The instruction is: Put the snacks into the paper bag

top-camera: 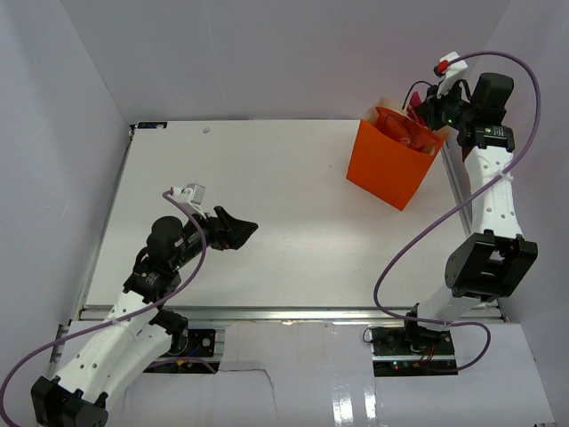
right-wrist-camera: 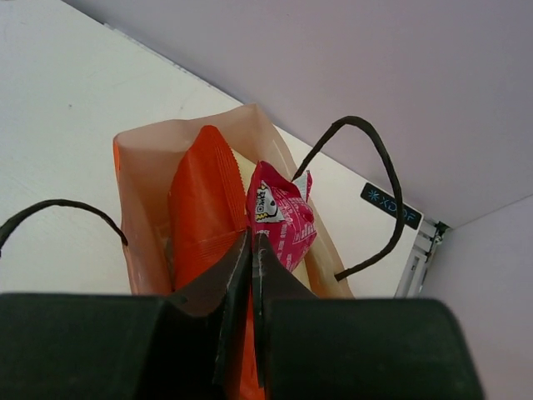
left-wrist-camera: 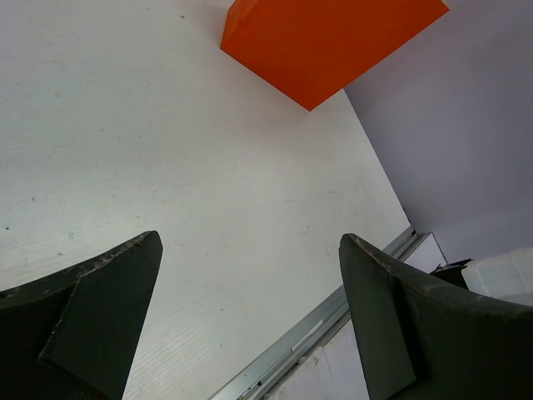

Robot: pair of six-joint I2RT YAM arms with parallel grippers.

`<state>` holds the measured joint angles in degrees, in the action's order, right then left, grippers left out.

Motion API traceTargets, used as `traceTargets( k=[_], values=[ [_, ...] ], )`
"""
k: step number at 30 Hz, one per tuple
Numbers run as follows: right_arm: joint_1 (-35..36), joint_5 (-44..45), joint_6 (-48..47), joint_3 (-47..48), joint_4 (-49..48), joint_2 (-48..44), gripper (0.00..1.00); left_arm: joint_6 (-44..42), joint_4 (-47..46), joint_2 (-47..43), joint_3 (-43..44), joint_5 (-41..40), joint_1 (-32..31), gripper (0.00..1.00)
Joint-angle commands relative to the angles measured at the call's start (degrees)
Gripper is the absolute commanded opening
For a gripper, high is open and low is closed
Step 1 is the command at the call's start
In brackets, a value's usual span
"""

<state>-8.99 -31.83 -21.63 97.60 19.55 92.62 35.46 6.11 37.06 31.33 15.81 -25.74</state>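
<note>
**Right gripper pressed shut over the mouth of the bag**

The right gripper hangs just above the open paper bag with its fingers pressed together, tips pointing nearly level over the mouth. From its wrist camera I can tell that a thin edge of wrapper is nipped between them. The tips hold the pink wrapper, and no gap shows.

The step in hand looks like the last drop. To do it well, the gripper should part its fingers to let the wrapper drop in. It should then rise straight up between the two black loop handles so that neither loop snags. The bag is light and stands alone, so a sideways drag would probably tip it.

Inside the bag, the red-orange chip bag stands on end against the pale lining and fills the left side of the opening. The pink wrapper is held at the right gripper's fingertips, over the right of the opening. Anything smaller would lie lower down, hidden by these two.

The bag stands upright at the far right corner of the worktop, close to its right edge. No loose snack shows on the worktop from above, so the task appears to be nearly done.

The left gripper hovers over the near left part of the worktop with its fingers spread wide and nothing between them, well apart from the bag.
</note>
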Motion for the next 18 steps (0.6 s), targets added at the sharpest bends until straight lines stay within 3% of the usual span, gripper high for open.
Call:
traceTargets(
  k=[1, 13, 16, 17, 18],
  values=[
    [-0.15, 0.28, -5.52, 1.53, 0.13, 0.19, 0.08, 0.04, 0.39, -0.94, -0.66, -0.61, -0.19, 0.98],
    [-0.15, -0.16, -14.05, 4.34, 9.97, 3.97, 0.17, 0.04, 0.22, -0.5, -0.83, -0.43, -0.19, 0.98],
    [-0.23, -0.6, -14.76, 5.49, 11.38, 4.24, 0.28, 0.04, 0.13, -0.41, -0.83, -0.43, -0.19, 0.98],
    [-0.23, -0.6, -14.67, 5.58, 11.39, 4.06, 0.39, 0.04, 0.04, -0.41, -0.75, -0.35, -0.19, 0.98],
    [-0.23, -0.68, -14.67, 5.76, 11.39, 3.8, 0.43, 0.04, 0.04, -0.32, -0.66, -0.43, -0.19, 0.98]
  ],
)
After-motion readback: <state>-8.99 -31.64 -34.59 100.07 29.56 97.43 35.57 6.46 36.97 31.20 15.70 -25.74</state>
